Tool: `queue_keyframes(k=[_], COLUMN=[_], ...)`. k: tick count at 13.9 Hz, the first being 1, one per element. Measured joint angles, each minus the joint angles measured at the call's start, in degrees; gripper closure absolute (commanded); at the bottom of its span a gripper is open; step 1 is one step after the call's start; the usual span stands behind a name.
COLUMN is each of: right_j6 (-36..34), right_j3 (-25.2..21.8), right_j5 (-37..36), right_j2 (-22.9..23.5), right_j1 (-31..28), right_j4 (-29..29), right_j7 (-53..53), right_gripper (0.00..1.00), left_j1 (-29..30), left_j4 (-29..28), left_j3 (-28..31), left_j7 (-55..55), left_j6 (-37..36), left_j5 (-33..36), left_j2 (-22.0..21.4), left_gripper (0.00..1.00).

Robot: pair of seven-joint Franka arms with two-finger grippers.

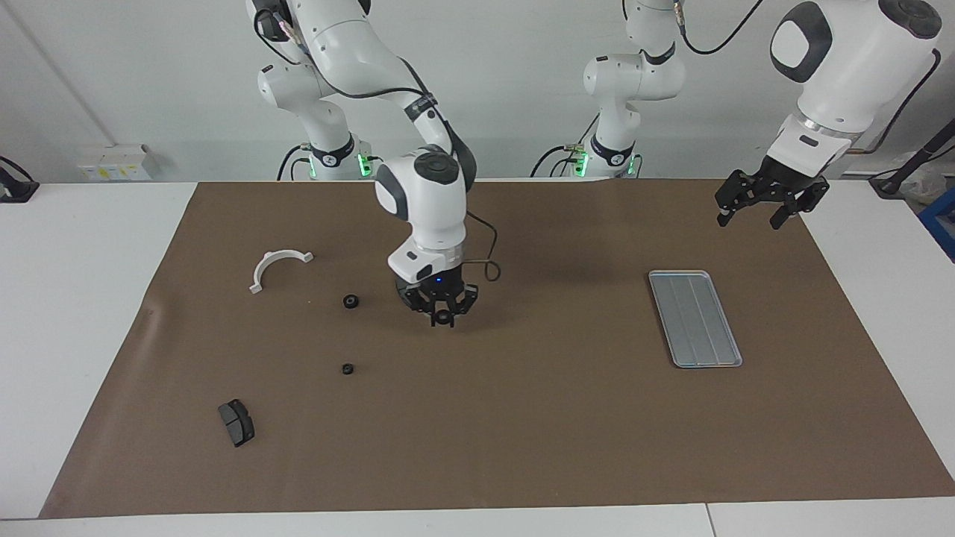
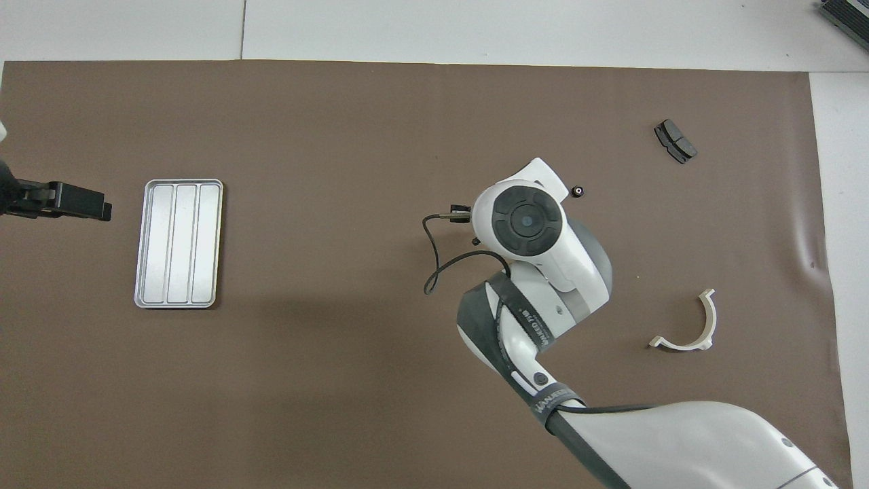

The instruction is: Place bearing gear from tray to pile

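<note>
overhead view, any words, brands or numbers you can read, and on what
Dark band on the right arm: white lettering, seemingly a brand, too blurred to quote.
Second dark band lower on that arm: lettering too, unreadable.
Tray, white half-ring bracket, brown mat: no text.

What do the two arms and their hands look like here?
Both arms are glossy white with rounded shells and dark grey joint caps. Each ends in a black hand of open linkwork: the right hand shows a small blue light just above it, and a thin dark cable loops from its wrist. A black cable also runs along the upper right arm. The left hand hangs from a white wrist. Green lights glow at both bases.
</note>
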Motion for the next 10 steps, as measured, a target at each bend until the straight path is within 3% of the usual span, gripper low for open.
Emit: queue_keyframes(k=[4, 10], right_j6=[0.03, 8.61], right_j3=[-0.04, -0.01], right_j5=[0.00, 0.08], right_j2=[-5.87, -7.40], right_j1=[-7.85, -18.89], right_j4=[-6.30, -16.37], right_j7=[-10.75, -25.48], right_gripper=[0.92, 0.92], left_j1=[0.00, 0.00], left_j4=[0.00, 0.00], left_j3=[0.00, 0.00], left_j7=[0.00, 0.00], left_j6=[0.00, 0.00], left_j5=[0.00, 0.00], left_j2=[0.00, 0.00], left_gripper=[0.00, 0.00])
